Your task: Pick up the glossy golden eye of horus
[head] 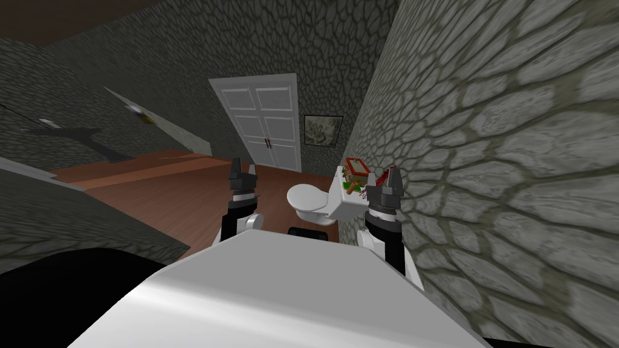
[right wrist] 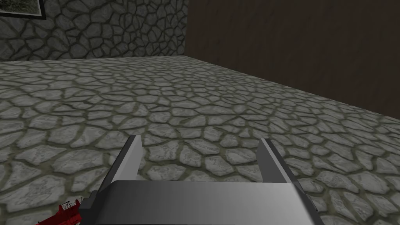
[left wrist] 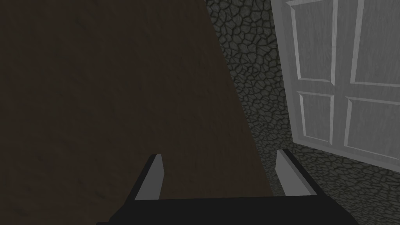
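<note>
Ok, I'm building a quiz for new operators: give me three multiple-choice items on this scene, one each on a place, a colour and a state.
1. The small items lie: A on the floor; B on the toilet tank; C on a shelf.
2. The door is: A red; B black; C white.
3. The right gripper is: A open; B shut on an item; C shut, empty.
Key: 1B, they crowd the tank's top; 2C, its panels render white; 3A, its fingers stand apart, nothing between.
</note>
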Available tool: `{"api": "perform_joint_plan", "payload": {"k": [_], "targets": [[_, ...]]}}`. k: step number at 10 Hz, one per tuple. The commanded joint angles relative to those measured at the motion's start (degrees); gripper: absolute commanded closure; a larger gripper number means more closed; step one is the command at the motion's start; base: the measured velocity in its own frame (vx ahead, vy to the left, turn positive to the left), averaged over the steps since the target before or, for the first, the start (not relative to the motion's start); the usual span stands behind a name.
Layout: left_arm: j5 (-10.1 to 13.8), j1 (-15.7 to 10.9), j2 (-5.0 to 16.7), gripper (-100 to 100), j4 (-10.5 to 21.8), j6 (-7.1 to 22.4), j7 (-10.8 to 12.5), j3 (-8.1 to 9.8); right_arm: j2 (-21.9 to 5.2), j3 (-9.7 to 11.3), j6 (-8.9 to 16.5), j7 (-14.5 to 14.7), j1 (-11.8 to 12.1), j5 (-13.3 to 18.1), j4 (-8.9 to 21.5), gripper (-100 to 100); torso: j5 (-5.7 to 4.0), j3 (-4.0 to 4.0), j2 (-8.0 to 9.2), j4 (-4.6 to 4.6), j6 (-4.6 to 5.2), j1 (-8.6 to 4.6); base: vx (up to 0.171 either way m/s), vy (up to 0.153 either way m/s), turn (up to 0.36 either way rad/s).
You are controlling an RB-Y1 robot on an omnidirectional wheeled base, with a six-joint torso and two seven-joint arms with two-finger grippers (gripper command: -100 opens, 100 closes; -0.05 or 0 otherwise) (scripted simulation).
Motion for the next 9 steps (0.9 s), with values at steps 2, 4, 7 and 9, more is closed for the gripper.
{"api": "perform_joint_plan", "payload": {"k": [2, 4, 7, 9], "targets": [[0.0, 0.0, 0.0, 0, 0.0, 0.0, 0.0, 0.0, -2.41, 0.89, -0.12, -1.86, -0.36, -4.24, 0.89, -100, -0.01, 0.01, 0.02, 0.0, 0.0, -0.03, -0.011, -0.008, -0.001], [0.0, 0.0, 0.0, 0, 0.0, 0.0, 0.0, 0.0, -3.58, 1.86, -0.23, -3.82, -0.69, -7.71, 1.82, -100, -0.01, 0.03, 0.05, 0.01, 0.0, -0.06, -0.014, -0.013, 0.002], [0.0, 0.0, 0.0, 0, 0.0, 0.0, 0.0, 0.0, -4.05, 2.46, -0.3, -5.01, -0.87, -11.5, 2.37, -100, -0.01, 0.01, 0.02, 0.01, 0.0, -0.04, -0.006, -0.009, 0.001], [0.0, 0.0, 0.0, 0, 0.0, 0.0, 0.0, 0.0, -4.46, 3.13, -0.38, -6.32, -1.05, -14.55, 2.96, -100, -0.01, 0.01, 0.02, 0.0, 0.0, -0.04, -0.007, -0.009, 0.002]]}}
